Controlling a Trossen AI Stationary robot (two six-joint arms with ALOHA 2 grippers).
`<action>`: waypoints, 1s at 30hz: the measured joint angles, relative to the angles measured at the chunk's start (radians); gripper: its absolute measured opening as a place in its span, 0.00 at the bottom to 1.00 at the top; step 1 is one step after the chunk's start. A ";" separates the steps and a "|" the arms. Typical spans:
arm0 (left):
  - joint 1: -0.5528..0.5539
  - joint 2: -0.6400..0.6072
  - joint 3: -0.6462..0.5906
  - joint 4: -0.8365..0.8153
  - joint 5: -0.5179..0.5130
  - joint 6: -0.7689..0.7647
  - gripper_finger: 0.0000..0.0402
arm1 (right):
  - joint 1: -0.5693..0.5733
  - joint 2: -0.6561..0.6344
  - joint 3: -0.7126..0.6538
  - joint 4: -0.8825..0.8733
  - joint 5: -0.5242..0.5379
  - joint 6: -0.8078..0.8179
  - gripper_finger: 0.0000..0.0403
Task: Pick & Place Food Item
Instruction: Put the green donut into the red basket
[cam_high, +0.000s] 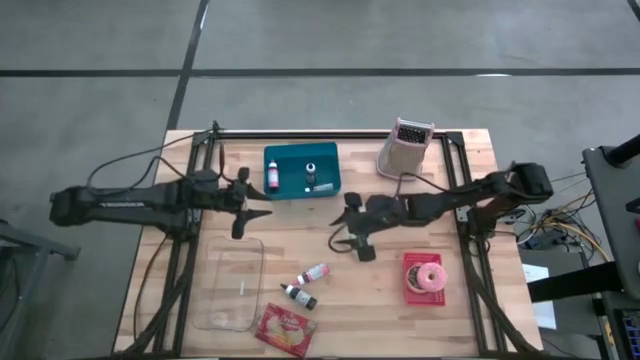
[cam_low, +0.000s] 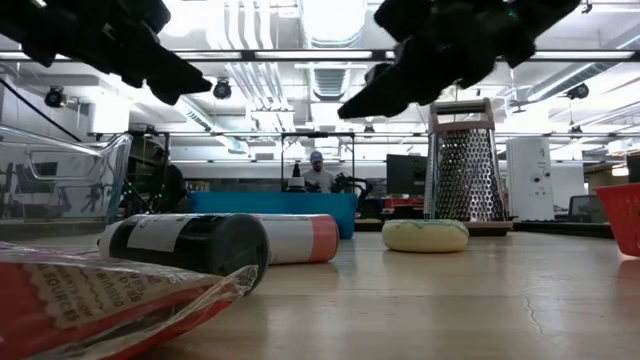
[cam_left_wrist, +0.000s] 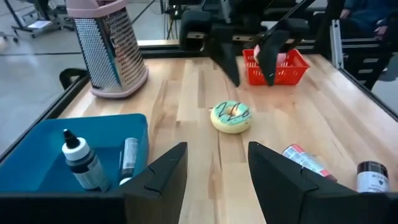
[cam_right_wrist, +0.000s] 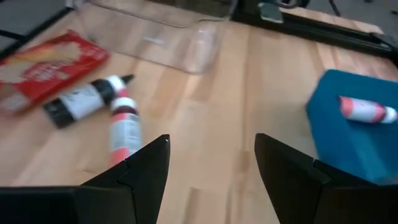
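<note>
A green-frosted donut (cam_left_wrist: 231, 117) lies flat on the wooden table (cam_high: 300, 235) between my two grippers; it also shows in the low view (cam_low: 425, 235). My left gripper (cam_left_wrist: 217, 155) hangs open above the table beside the teal bin (cam_high: 302, 170), pointing toward the donut. My right gripper (cam_right_wrist: 212, 146) is open too and hangs over the table's middle (cam_high: 350, 232), above and just beyond the donut. Neither holds anything. A pink donut (cam_high: 430, 276) sits in a red basket (cam_high: 410, 290).
Three small bottles (cam_left_wrist: 81, 163) are in the teal bin. A metal grater (cam_high: 405, 147) stands at the far edge. A clear container (cam_high: 232, 283), two bottles (cam_high: 316, 272) (cam_high: 298, 296) and a red packet (cam_high: 285, 330) lie toward the near edge.
</note>
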 joint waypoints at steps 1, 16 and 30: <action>-0.006 0.005 -0.004 0.007 -0.011 -0.001 0.43 | 0.009 -0.007 -0.010 -0.001 0.000 0.010 0.57; -0.018 0.095 -0.009 0.063 -0.043 -0.010 0.43 | 0.093 -0.014 -0.040 -0.220 0.056 0.196 0.57; -0.018 0.115 -0.009 0.109 -0.064 0.015 0.43 | 0.092 -0.010 -0.040 -0.401 0.055 0.293 0.57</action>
